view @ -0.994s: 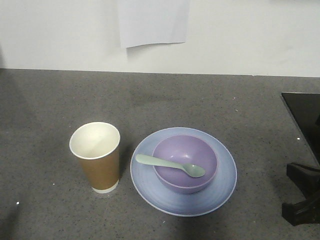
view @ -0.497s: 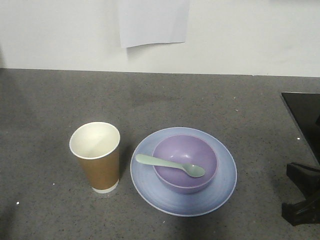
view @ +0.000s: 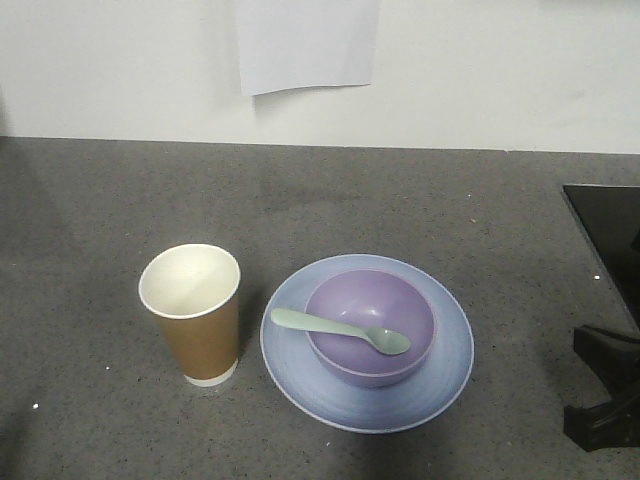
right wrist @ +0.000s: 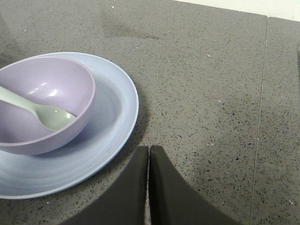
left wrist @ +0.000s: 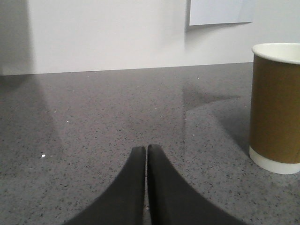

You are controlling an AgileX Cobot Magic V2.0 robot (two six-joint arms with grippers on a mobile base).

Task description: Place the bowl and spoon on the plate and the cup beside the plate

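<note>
- Nearest: left gripper [left wrist: 146,149] and right gripper [right wrist: 149,149], both closed, holding nothing.
- Middle: cup [view: 193,312] stands left, just beside plate [view: 450,345]; light, crushable, best held mid-wall.
- Bowl [view: 345,298] sits on plate, spoon [view: 338,329] across it; likely light, slippery plastic.

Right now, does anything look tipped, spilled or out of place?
Nothing stands out. The cup stands upright beside the plate; the bowl sits on it, with the spoon resting across the bowl.

Left of my black right claw [right wrist: 148,149], a mint-green spoon [view: 340,331] lies in a lavender bowl [view: 370,326] on a pale blue plate [view: 450,345]. Right of my black left claw [left wrist: 146,149] stands a brown, white-rimmed cup [view: 192,313] on speckled grey counter [view: 400,200].
</note>
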